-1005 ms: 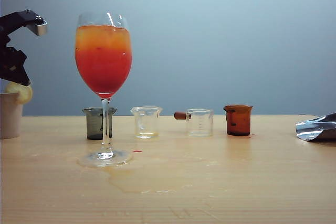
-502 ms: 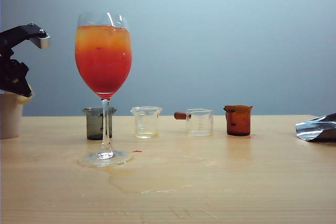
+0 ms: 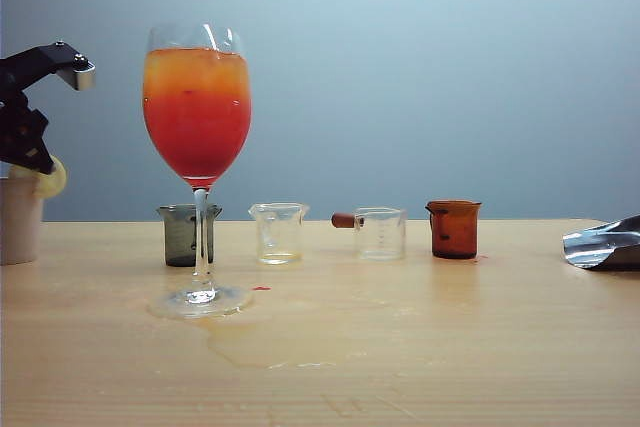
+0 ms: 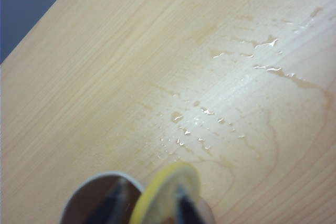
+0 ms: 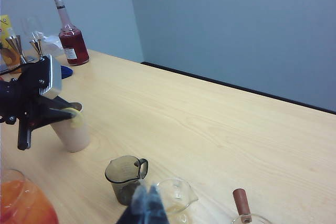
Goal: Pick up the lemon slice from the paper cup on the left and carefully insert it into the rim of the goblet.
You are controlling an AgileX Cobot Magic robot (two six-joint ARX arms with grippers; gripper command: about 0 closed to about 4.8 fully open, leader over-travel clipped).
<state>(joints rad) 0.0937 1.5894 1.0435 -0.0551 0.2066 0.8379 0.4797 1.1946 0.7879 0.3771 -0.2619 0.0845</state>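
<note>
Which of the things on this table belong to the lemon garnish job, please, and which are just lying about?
Belongs to the job:
- lemon slice, between the fingers of the left gripper at the cup
- paper cup, far left
- goblet with red-orange drink

Just lying about:
- dark grey beaker
- two clear beakers
- amber beaker
- red bottle
- right gripper, idle, raised on the right
</note>
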